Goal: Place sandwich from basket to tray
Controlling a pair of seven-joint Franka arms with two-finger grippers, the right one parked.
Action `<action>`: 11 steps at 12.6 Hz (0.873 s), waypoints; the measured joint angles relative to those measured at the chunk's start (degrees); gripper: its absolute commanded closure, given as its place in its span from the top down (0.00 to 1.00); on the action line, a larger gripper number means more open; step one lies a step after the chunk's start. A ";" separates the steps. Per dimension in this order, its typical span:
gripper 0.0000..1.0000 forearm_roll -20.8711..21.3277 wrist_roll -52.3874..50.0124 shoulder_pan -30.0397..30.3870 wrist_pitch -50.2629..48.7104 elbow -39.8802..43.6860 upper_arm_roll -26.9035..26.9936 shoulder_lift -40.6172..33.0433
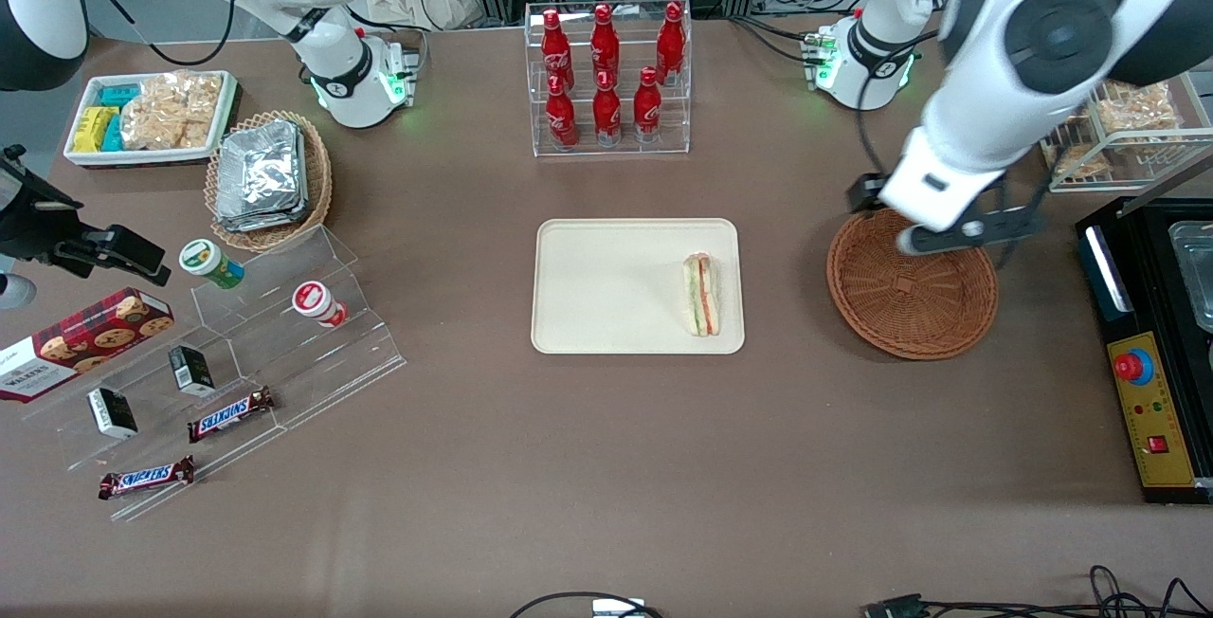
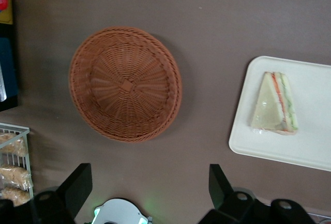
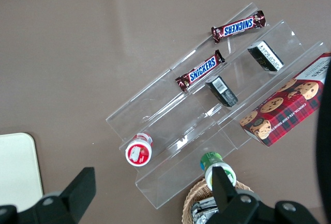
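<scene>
On the tray: sandwich lies flat inside the tray, near the short rim that faces the basket. You have nothing left to lift out.

Basket: bare wicker in both the front and left wrist views; no sandwich in it.

Gripper: gripper hangs above the basket's rim on the side farther from the front camera, raised off the table. In the wrist view the two fingers stand wide apart with nothing between them.

Key relation: from the fingers, the sandwich lies sideways toward the parked arm's end of the table, well apart, with the basket in between. Its long axis runs along the tray's short side, filling stripe facing up. The working arm is much the nearer one.

Task state: judged complete, since the wedge rests wholly within the tray rim. You likely need only a retreat; a re-grasp looks unnecessary.

Risk: low. If you move the arm, keep it high over the basket rim.

Readable text: "SNICKERS" on two bars on the clear stepped stand; "WALKERS" on the red tartan cookie box. Red bottles in the clear rack carry white script too small for you to read with confidence.
</scene>
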 measured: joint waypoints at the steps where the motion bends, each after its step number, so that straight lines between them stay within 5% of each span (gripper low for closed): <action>1: 1.00 -0.08 1.52 -0.04 0.00 -0.73 1.72 -1.30; 6: 1.00 -1.91 12.27 -0.06 0.00 -2.65 10.84 -5.16; 11: 1.00 -2.03 15.20 -0.12 -0.32 -3.18 14.13 -6.97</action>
